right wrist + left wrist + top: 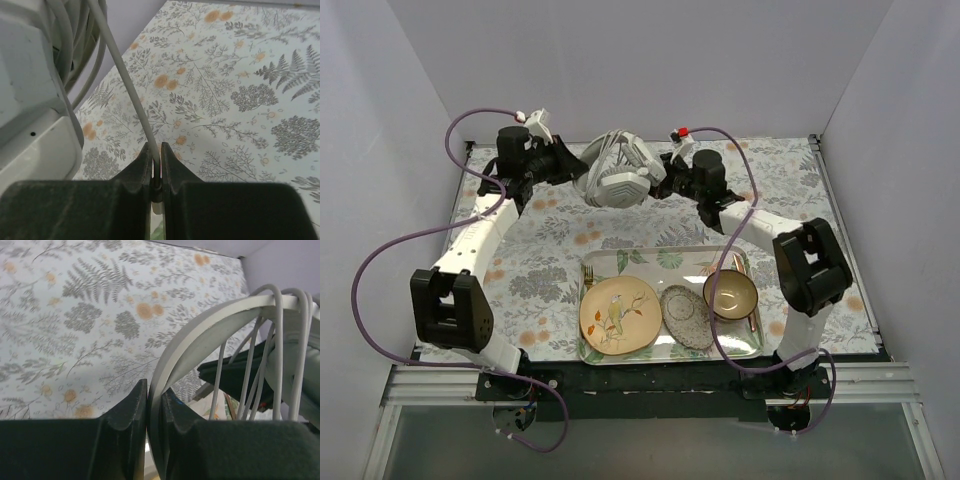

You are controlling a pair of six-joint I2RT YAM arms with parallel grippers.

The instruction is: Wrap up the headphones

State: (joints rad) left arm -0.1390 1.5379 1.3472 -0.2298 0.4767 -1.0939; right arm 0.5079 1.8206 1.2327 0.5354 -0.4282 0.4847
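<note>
**Left gripper [154, 390] clamps the headband as the right gripper [156, 150] pulls the cable taut**

The left gripper is closed on the edge of the grey headband [200, 330]. The right gripper is pinched shut on the thin cable [125, 80]. Together they hold the headphones [618, 172] in the air above the middle of the bench's far edge, clear of the flowered cloth [550, 240].

The winding step appears well under way. Turns of cable already cross the headband, and only a short, straight run leads from the bundle to the right gripper's fingers. The next move probably calls for carrying that last stretch around the band without letting it go slack. The left gripper would need to keep the frame from twisting, and then the loose end would be tucked in. Whether the plug sits inside the right gripper cannot be told.

The count stands at one pair of headphones, one cable and two grippers. The turns of cable are several, bunched too tightly to number. One ear cup [620, 186] faces the overhead camera, and the second is hard to make out behind it.

At the near edge, right of centre, one tray [650, 258] carries one plate [618, 314] painted with a bird. It also holds one speckled oval dish [686, 316] and one bowl [731, 293].
</note>
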